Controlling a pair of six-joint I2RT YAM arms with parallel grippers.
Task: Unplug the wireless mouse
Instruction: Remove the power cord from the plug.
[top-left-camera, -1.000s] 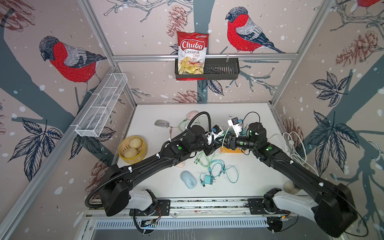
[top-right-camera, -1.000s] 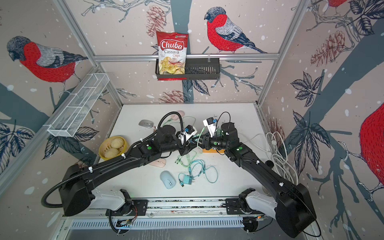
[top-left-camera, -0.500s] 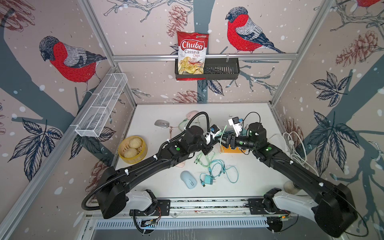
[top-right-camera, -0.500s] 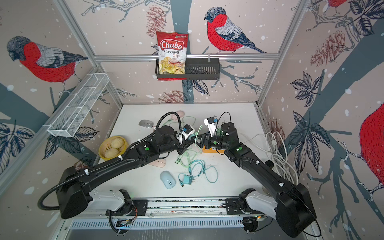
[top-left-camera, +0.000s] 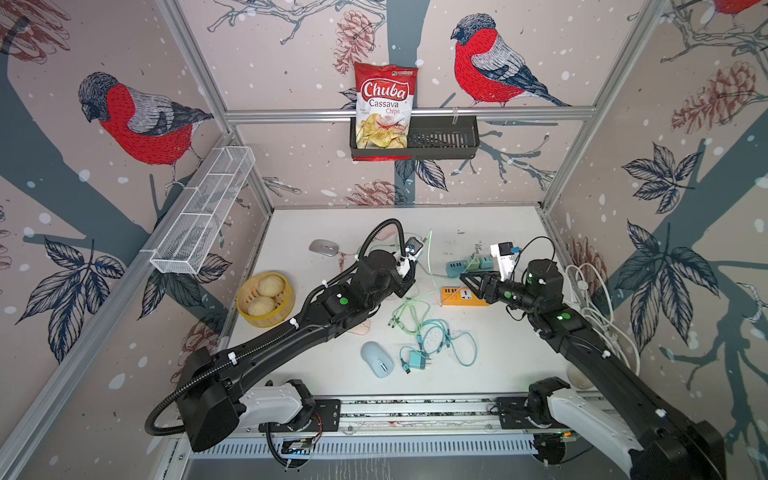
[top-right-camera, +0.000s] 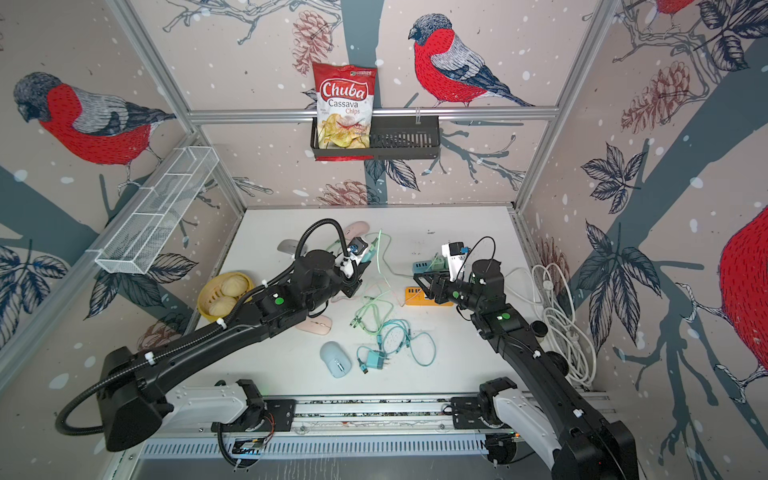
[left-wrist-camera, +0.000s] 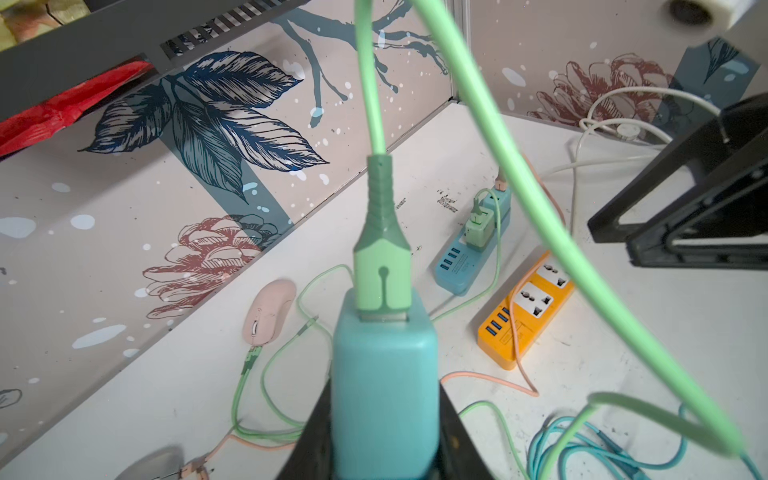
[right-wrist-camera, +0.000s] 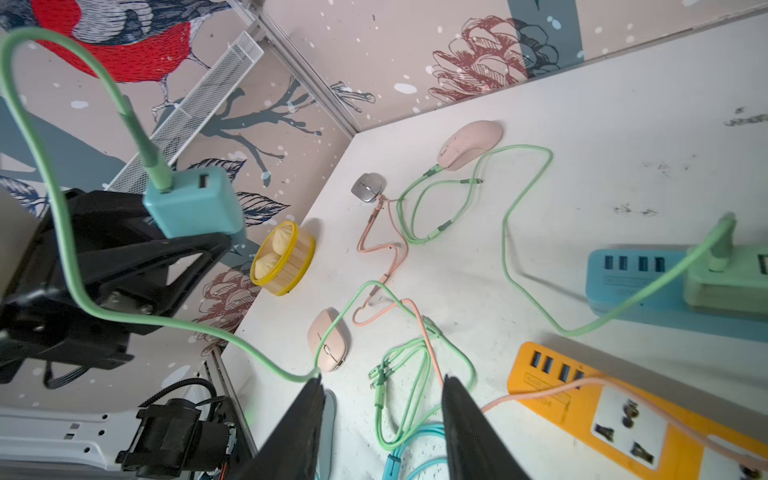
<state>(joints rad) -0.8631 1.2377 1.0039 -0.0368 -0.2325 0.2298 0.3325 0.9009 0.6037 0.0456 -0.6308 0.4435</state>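
Left jaws clench the teal adapter (left-wrist-camera: 384, 374), raised off the surface (left-wrist-camera: 665, 332), apparently anchoring it so its green cable (left-wrist-camera: 374, 104) can be pulled. Right jaws stand parted, empty. The pink mouse (right-wrist-camera: 328, 340) lies below, while that cable runs to the green coil on the table.

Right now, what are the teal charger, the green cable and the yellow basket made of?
The charger looks like hard plastic, matte teal: smooth moulded faces, rounded corners.
The cable seems a soft rubbery sleeve, matte green: it bends in loose loops.
The basket wall looks like bamboo or wood slats; its shiny yellow rim may be plastic.
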